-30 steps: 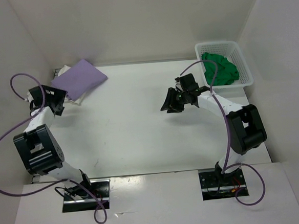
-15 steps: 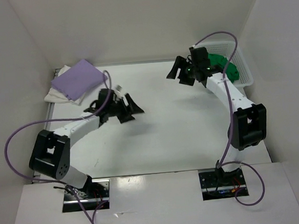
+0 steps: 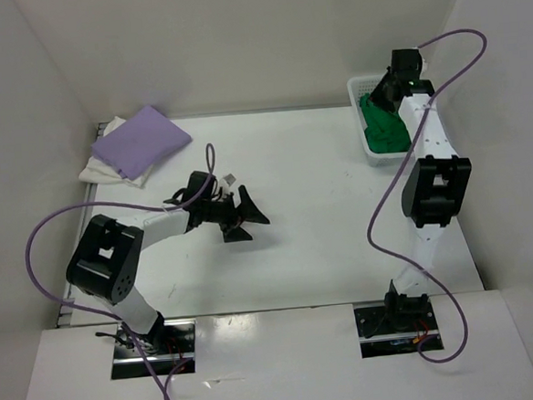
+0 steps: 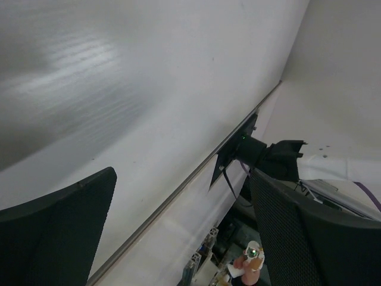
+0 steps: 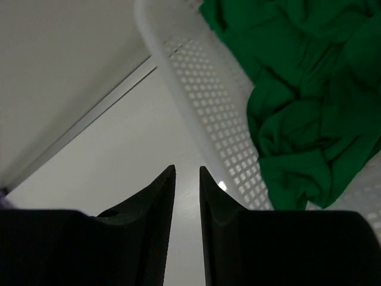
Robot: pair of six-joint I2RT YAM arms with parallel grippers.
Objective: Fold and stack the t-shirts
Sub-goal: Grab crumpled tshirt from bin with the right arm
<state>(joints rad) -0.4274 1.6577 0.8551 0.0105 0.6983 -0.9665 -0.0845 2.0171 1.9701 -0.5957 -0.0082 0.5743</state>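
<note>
Two black fingers of the right gripper [image 5: 186, 173] stand barely apart, gripping nothing, over the rim of the white perforated plastic basket [image 5: 202, 89]. It was left of the basket half a second ago. Inside lies the crumpled bright green cloth t-shirt [image 5: 303, 89], with no clear long axis. The left gripper [image 3: 240, 216] gapes empty over the white table [image 3: 322, 205]. The folded lilac t-shirt [image 3: 139, 140], its long axis running near-left to far-right, rests on the white t-shirt [image 3: 95, 171] in the far-left corner.
</note>
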